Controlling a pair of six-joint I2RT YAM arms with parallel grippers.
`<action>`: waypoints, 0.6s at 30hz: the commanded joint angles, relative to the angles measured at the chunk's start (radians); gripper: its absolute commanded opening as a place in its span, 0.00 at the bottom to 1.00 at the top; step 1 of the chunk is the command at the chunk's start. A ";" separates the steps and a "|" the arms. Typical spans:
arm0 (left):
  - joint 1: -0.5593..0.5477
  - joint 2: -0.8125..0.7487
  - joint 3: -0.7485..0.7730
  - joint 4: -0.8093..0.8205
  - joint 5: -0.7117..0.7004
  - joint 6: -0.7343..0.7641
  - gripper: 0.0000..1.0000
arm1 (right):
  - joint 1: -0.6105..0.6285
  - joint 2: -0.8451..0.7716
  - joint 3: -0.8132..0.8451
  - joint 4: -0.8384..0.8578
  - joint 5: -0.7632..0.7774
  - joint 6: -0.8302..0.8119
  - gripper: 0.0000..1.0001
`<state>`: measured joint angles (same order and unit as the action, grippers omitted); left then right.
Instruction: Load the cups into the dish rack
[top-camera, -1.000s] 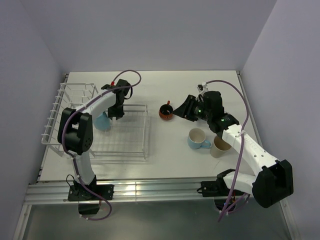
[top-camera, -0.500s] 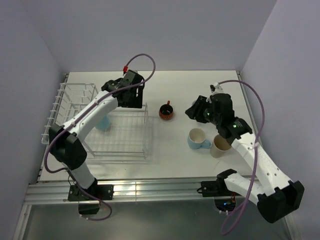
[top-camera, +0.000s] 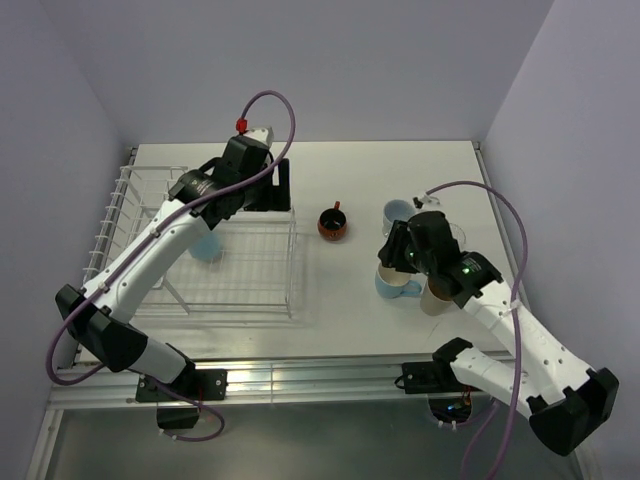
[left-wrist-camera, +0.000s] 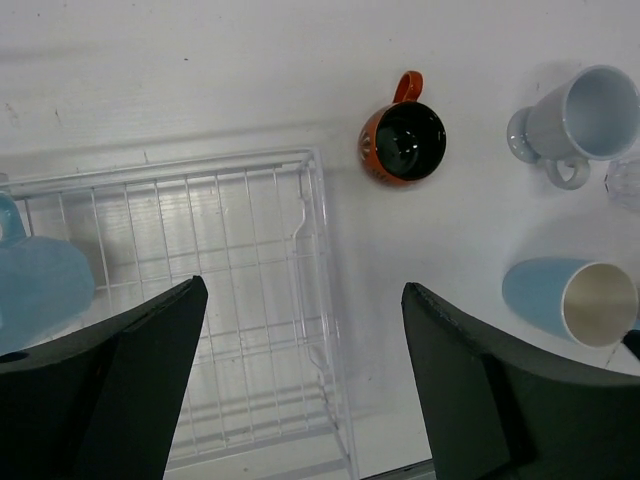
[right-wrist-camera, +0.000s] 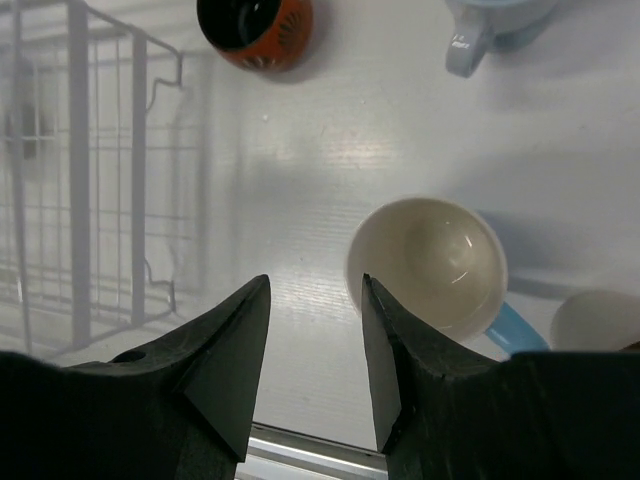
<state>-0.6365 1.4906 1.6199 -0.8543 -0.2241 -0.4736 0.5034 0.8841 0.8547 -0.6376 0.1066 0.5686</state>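
L gripper (left-wrist-camera: 300, 385) wide open, empty, over rack (left-wrist-camera: 250, 300) right end. R gripper (right-wrist-camera: 315, 345) part open, empty, above near blue mug (right-wrist-camera: 428, 262). Racked mug (left-wrist-camera: 40, 285) at left; red mug (left-wrist-camera: 402, 143) just right of rack.

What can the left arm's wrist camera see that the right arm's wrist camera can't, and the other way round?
Only the left wrist view shows a light blue cup inside the dish rack. Only the right wrist view shows the edge of the cream cup. Both show the red-orange cup, two more light blue cups on the table and part of the rack.
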 joint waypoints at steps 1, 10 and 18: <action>-0.005 -0.041 -0.008 0.041 0.023 -0.008 0.86 | 0.079 0.058 -0.003 -0.007 0.111 0.025 0.50; -0.005 -0.049 -0.037 0.046 0.022 -0.010 0.86 | 0.156 0.168 -0.028 -0.010 0.219 0.054 0.50; -0.006 -0.052 -0.058 0.054 0.019 -0.010 0.86 | 0.161 0.257 -0.045 0.038 0.202 0.042 0.49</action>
<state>-0.6365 1.4742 1.5715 -0.8318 -0.2138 -0.4759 0.6563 1.1130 0.8230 -0.6395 0.2768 0.6086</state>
